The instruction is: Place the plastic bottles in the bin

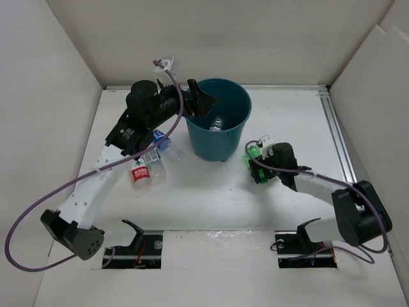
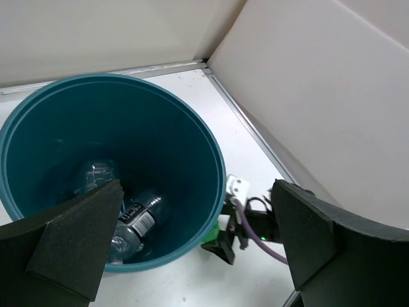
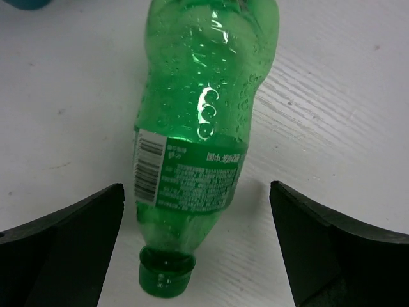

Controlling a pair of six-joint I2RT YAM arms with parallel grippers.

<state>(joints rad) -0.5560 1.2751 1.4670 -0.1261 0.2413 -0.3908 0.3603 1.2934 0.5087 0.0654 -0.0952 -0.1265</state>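
The left claw point(image 2: 198, 192) hangs wide open and empty above the teal bin point(image 1: 217, 146), where two clear bottles point(image 2: 137, 220) lie at the bottom. Just right of the bin, the right claw point(image 3: 196, 187) is wide open on both sides of the green bottle point(image 3: 198, 121) lying on the white desk point(image 1: 211, 204), not touching it. More clear bottles point(image 1: 142, 173) lie left of the bin, under the left arm point(image 1: 102, 182).

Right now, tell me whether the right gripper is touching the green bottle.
Apart. The right wrist view shows bare table on both sides between the green bottle and the open right gripper.
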